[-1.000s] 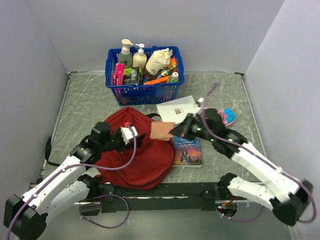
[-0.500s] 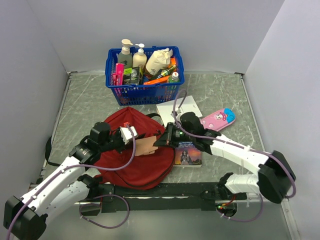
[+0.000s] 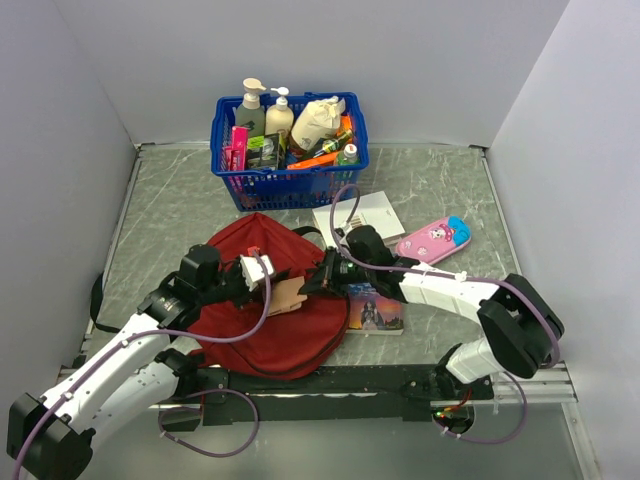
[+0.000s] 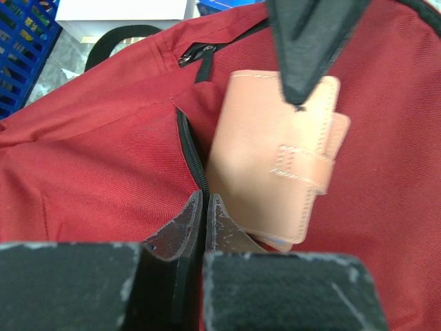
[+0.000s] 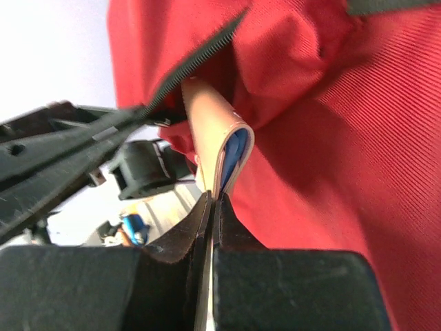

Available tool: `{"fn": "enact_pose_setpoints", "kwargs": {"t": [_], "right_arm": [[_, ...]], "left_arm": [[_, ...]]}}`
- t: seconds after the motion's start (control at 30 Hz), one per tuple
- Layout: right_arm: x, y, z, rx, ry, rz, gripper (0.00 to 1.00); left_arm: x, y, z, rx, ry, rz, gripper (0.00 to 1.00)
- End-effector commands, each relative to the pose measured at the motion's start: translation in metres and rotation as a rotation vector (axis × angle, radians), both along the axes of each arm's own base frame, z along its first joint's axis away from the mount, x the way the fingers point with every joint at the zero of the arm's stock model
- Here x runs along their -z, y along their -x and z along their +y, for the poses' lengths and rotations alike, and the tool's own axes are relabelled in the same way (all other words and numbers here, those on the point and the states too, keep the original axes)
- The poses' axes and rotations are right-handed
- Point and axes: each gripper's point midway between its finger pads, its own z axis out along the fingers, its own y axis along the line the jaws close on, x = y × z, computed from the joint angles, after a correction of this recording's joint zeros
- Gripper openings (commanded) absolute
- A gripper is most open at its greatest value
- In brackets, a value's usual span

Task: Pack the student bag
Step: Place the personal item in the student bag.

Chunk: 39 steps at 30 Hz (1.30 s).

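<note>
We see one grey marbled counter [image 3: 170, 210] with two arms at its near edge. One student bag [image 3: 290, 335] lies flat at the near left of the counter. It is dark red, its long axis runs roughly near to far, and the end with the black loop handle points far and a little right. Its zipper opening faces right.

One blue basket [image 3: 225, 165] stands at the far edge, with two pump bottles among its contents. There are two books to the right of the bag. The white book [image 3: 370, 212] lies farther back, and the illustrated book [image 3: 376, 312] lies nearer, just beside the bag. One pink pencil case [image 3: 432, 238] lies to the right of the white book.

One tan wallet [image 4: 275, 158] is tilted over the bag, with one end tucked behind the zipper edge. Our right hand [image 5: 210, 207] is pinched tight on the wallet's edge. Our left hand [image 4: 204, 207] is closed narrow on the bag's fabric at the zipper line.
</note>
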Motion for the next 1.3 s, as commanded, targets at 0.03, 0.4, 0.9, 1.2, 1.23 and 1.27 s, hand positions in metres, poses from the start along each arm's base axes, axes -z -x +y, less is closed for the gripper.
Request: {"fn": "enact_pose_setpoints", "kwargs": {"t": [0.03,0.4,0.9,1.2,1.23,1.27], "right_arm": [[-0.035,-0.040,0.022,0.122,-0.147,-0.100,0.00],[-0.047,-0.088,0.023,0.306,-0.166,-0.248,0.00],[-0.008,-0.062,0.096,0.113,-0.041,-0.248,0.08],[0.009,-0.026,0.052,-0.012,0.040,-0.337,0.56],[0.017,-0.021,0.048,-0.041,0.066,-0.335,0.62],[0.018,-0.016,0.048,-0.078,0.060,-0.323,0.64]], "left_arm": [[-0.023,0.008,-0.014,0.098,0.066,-0.045,0.03],[-0.021,0.014,-0.015,0.128,0.067,-0.035,0.02],[-0.026,0.014,-0.019,0.133,0.093,-0.039,0.03],[-0.024,0.014,-0.018,0.129,0.093,-0.040,0.03],[-0.023,0.014,-0.018,0.129,0.093,-0.038,0.03],[-0.023,0.013,-0.018,0.127,0.091,-0.039,0.03]]}}
